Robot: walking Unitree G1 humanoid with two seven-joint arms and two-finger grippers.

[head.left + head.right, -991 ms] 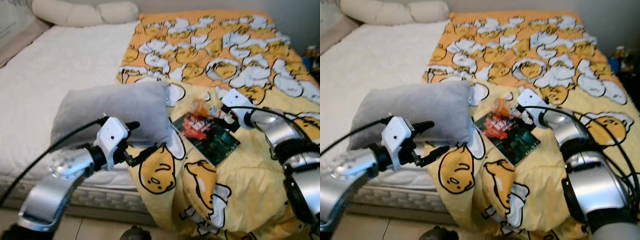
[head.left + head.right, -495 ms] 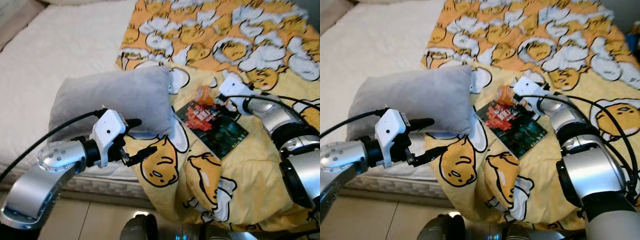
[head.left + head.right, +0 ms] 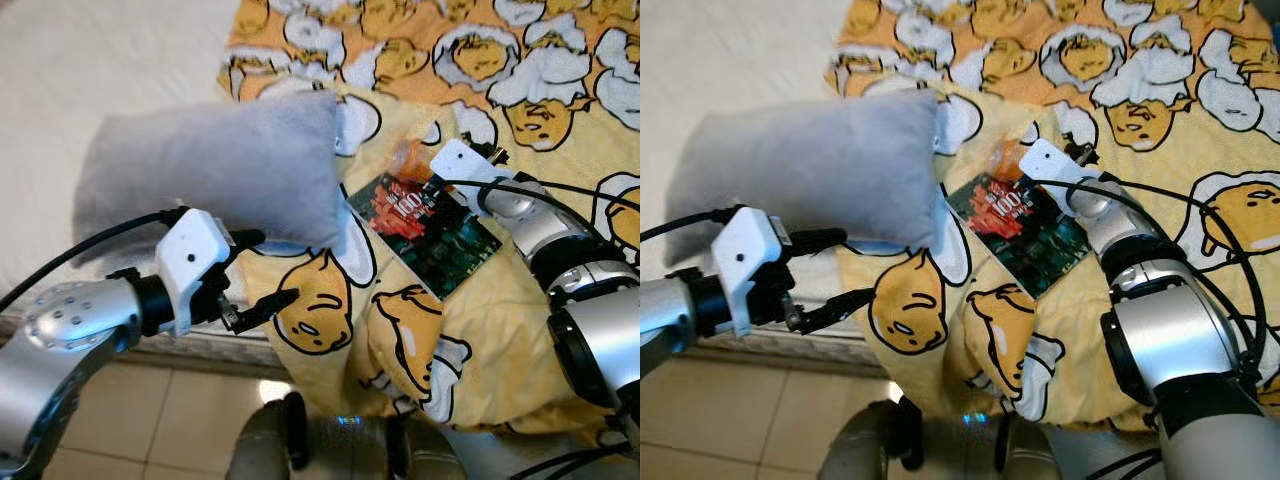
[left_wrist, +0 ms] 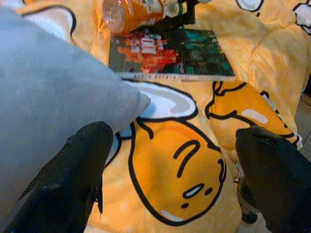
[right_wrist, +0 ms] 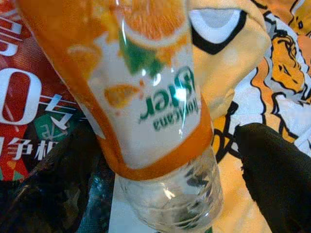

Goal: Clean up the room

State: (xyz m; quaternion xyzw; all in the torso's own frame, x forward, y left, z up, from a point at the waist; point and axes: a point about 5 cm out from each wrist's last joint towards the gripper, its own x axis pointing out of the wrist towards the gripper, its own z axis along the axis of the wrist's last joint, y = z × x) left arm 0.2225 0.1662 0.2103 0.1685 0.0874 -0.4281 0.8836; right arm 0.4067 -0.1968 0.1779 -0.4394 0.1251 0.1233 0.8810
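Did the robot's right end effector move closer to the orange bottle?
Yes. The right end effector crept along the book toward the orange bottle.

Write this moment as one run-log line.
right claw: open around orange bottle | left claw: open by grey pillow | magazine: on blanket

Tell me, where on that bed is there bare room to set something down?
The white mattress beyond the grey pillow lies bare, as does the yellow blanket this side of the magazine. It is crowded where the right end effector straddles the orange bottle beside that magazine.
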